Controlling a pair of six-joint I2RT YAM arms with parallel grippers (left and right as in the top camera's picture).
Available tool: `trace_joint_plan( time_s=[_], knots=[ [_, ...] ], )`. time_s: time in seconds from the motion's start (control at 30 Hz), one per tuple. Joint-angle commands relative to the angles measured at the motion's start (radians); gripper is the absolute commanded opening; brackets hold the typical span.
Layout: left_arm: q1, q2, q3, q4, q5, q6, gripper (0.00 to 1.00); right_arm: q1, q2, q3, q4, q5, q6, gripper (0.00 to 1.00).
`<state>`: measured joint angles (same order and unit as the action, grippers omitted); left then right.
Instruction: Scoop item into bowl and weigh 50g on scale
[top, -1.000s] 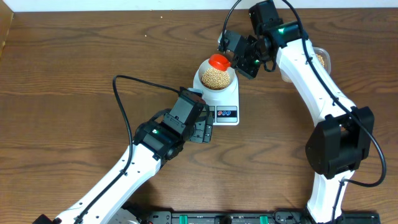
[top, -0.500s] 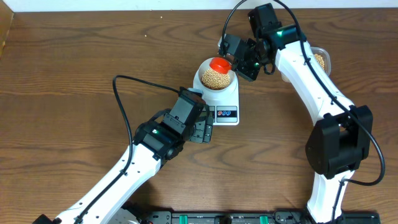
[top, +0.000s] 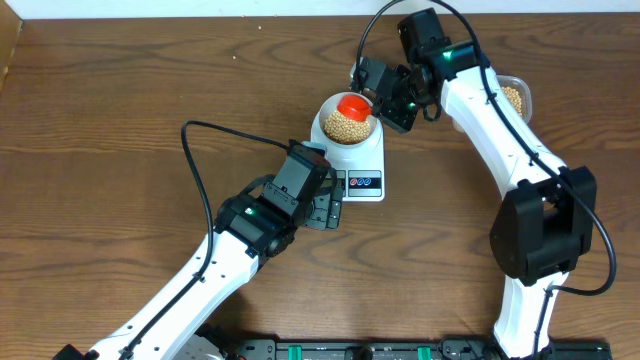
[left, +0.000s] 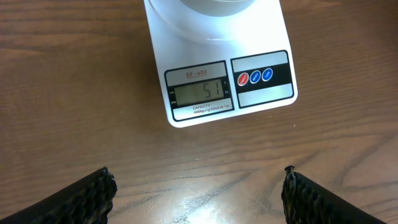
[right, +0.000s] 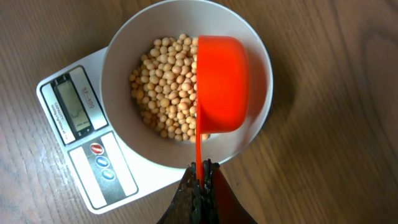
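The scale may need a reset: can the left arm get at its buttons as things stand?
Probably yes. The left gripper hangs open just in front of the scale, only bare table between it and the buttons. The right gripper holds its orange scoop over the bowl, away from them.

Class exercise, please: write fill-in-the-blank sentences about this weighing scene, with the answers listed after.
The display of the scale reads ___.
The right gripper holds the scoop by its ___.
The bowl of beans stands ___ the scale.
The left gripper is not shut but ___.
Answers: 51; handle; on; open.
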<state>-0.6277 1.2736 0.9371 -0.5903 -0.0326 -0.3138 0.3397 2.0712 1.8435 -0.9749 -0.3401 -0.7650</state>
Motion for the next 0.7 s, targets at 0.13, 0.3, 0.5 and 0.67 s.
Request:
trace_joint_plan(
  time_s=[0.13,0.3,0.5,0.67],
  knots=[
    [0.003,0.0,0.0,0.001,-0.009,0.006,0.88,0.009,0.018,-0.007,0.0,-0.006,-0.011,0.01],
    [0.003,0.0,0.0,0.002,-0.009,0.006,0.88,0.015,0.029,-0.007,0.002,-0.006,-0.011,0.01],
    [0.003,0.0,0.0,0.001,-0.009,0.006,0.88,0.019,0.031,-0.007,0.016,-0.006,-0.011,0.01],
    [0.003,0.0,0.0,0.002,-0.009,0.006,0.88,0.023,0.041,-0.007,0.014,-0.006,-0.011,0.01]
  ],
)
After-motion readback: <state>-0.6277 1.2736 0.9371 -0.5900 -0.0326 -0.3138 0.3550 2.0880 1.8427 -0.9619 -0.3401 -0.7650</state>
